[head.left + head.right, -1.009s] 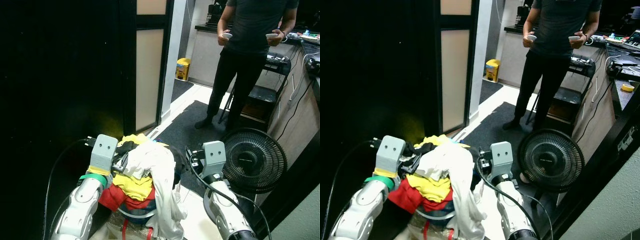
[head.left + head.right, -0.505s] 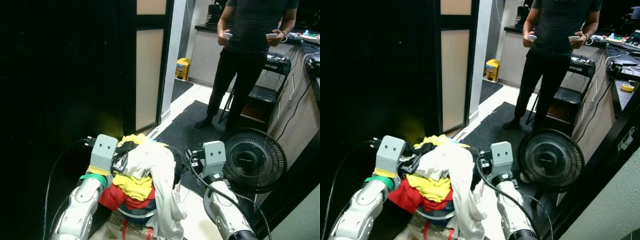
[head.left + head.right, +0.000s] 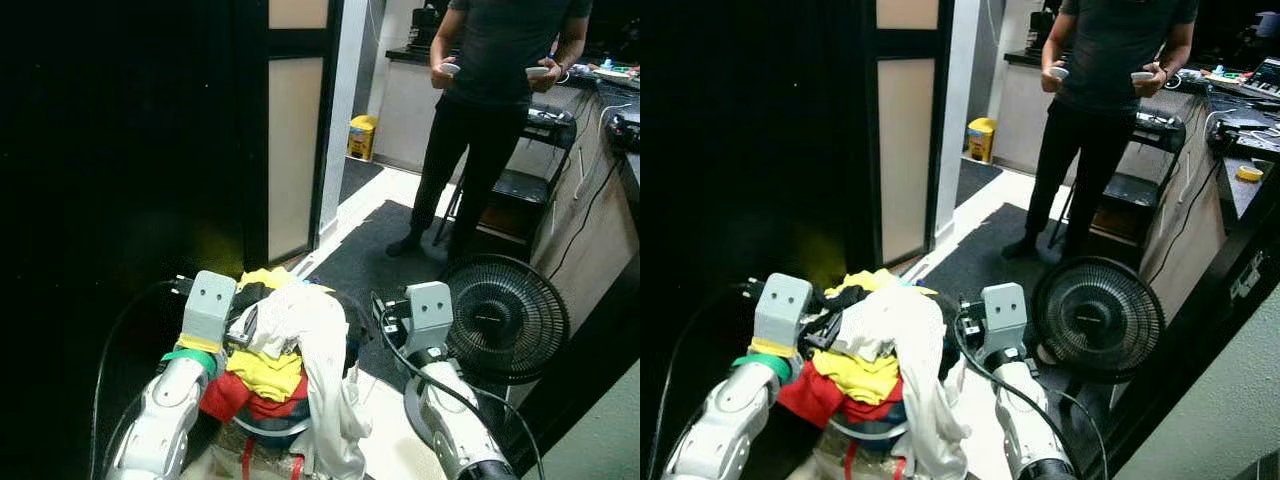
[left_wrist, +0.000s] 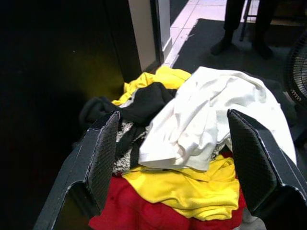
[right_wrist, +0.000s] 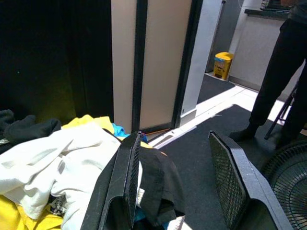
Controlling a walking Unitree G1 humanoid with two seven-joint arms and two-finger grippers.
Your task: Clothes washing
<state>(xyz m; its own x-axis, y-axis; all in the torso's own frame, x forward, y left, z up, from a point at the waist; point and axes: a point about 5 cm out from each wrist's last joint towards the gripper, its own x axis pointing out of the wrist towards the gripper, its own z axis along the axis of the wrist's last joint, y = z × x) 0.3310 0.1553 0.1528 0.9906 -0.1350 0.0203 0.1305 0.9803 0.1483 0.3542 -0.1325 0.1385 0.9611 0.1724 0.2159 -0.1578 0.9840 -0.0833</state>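
Directly in front of the robot, in the left eye view, a laundry basket (image 3: 262, 432) sits heaped with clothes: a white garment (image 3: 318, 352) drapes over the top and down the near side, with a yellow shirt (image 3: 264, 371) and a red garment (image 3: 228, 396) under it. The left gripper (image 3: 236, 329) hovers by the pile's left side and the right gripper (image 3: 378, 328) sits at its right side. A black floor fan (image 3: 503, 319) stands to the right, on a dark mat (image 3: 372, 254). Farther off, a person (image 3: 495, 100) stands holding 2 small controllers, and a yellow bin (image 3: 362, 137) rests on the floor beyond the doorway.

From the right eye view, the same heap lies between the 2 arms, near a tall dark cabinet (image 3: 750, 140) on the left.

Along the left wrist view, the 2 black fingers (image 4: 103, 158) stand spread wide apart, with the white garment, a black garment (image 4: 144, 103) and the yellow shirt lying between them.

Through the right wrist view, the fingers (image 5: 128, 179) are likewise spread, 1 in front of black cloth at the pile's edge, with the mat showing in the gap between them.
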